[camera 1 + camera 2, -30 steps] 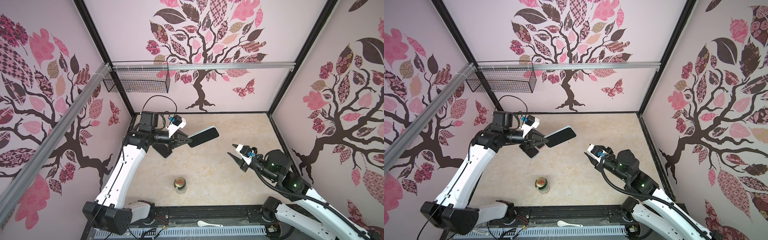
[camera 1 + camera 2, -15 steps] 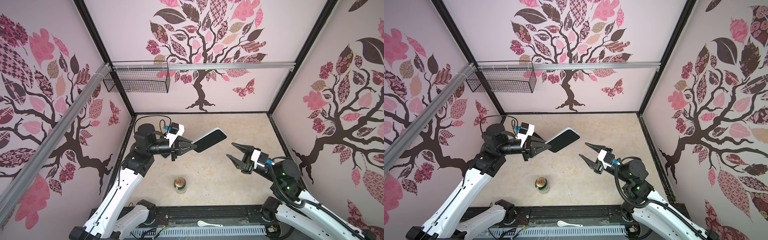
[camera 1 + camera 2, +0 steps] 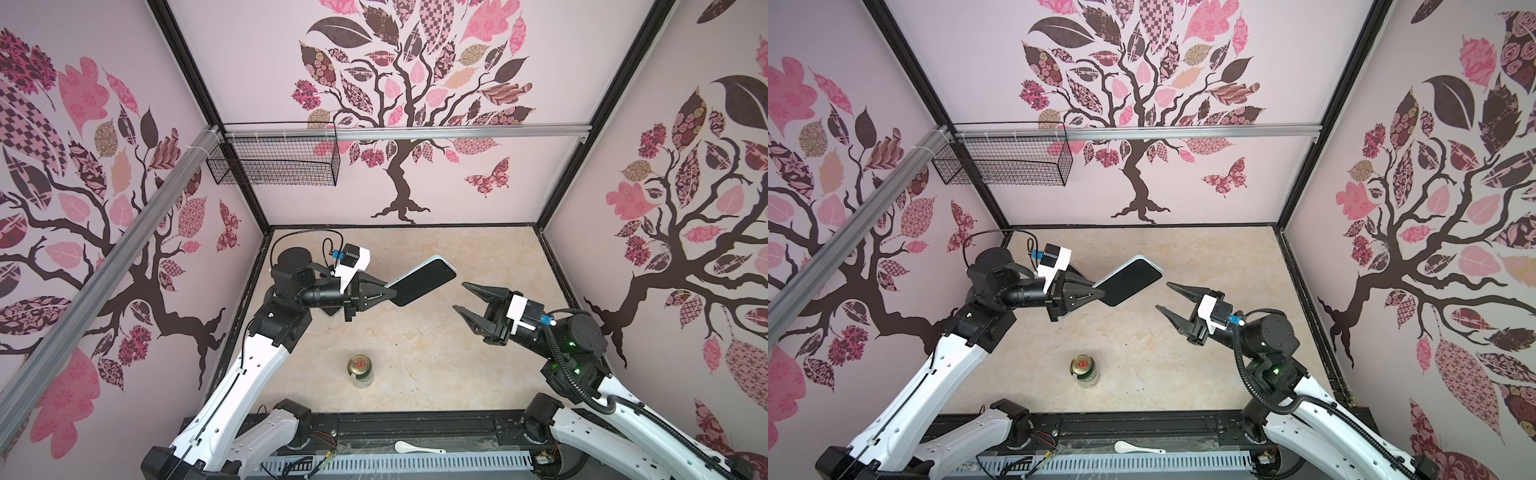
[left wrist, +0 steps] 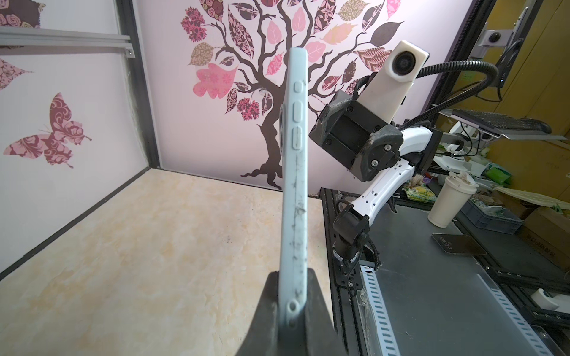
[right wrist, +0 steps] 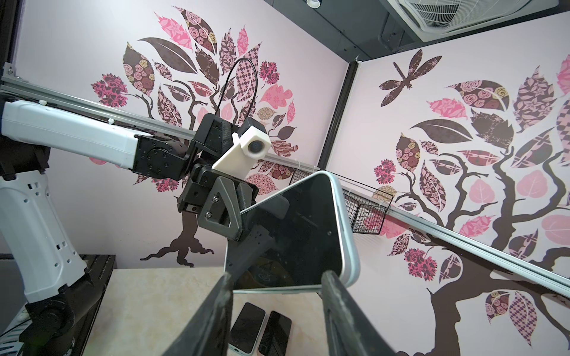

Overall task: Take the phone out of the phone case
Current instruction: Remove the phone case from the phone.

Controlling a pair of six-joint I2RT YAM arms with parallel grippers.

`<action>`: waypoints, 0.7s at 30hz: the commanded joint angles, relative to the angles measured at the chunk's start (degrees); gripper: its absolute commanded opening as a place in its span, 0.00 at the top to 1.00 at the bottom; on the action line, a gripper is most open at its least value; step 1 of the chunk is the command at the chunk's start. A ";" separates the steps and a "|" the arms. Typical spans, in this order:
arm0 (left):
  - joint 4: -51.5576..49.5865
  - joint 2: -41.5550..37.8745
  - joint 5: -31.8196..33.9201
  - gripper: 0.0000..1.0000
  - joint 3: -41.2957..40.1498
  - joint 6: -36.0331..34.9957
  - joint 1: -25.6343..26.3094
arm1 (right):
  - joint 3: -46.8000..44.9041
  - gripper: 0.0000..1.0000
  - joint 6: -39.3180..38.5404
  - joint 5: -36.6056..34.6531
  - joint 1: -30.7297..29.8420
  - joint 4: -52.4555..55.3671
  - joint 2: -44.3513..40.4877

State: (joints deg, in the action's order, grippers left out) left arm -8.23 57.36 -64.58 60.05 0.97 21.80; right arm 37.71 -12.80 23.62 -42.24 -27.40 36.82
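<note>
Clamping the phone (image 3: 422, 282) by one short end, left gripper (image 3: 390, 291) holds it out in mid-air, free end pointing at right gripper (image 3: 459, 296). Right jaws spread, near that end, not touching. Case (image 4: 295, 191) on all round. Presented so right gets the far end to peel, I'd guess. Can (image 3: 360, 370) well clear of both.

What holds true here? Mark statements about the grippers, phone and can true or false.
1. The left gripper is shut on the phone, holding it above the table. True.
2. The right gripper clamps the phone's free end. False: it is open and apart from the phone.
3. The phone sits in its pale blue case. True.
4. The can lies on its side. False: it stands upright on the table.
</note>
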 commanded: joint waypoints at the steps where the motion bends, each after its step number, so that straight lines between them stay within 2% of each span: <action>1: 1.82 -1.04 -1.94 1.00 -0.88 -0.84 0.35 | 1.92 0.51 0.80 -0.85 -0.02 -0.51 0.09; 21: -2.19 -0.33 -6.37 1.00 0.18 -4.26 1.05 | 3.06 0.52 1.27 -0.98 0.02 0.59 2.19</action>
State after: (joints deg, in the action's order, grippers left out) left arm -10.48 57.36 -67.64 60.05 -1.74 22.13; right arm 38.00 -12.49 22.79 -42.24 -26.92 38.81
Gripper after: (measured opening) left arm 0.111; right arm 0.483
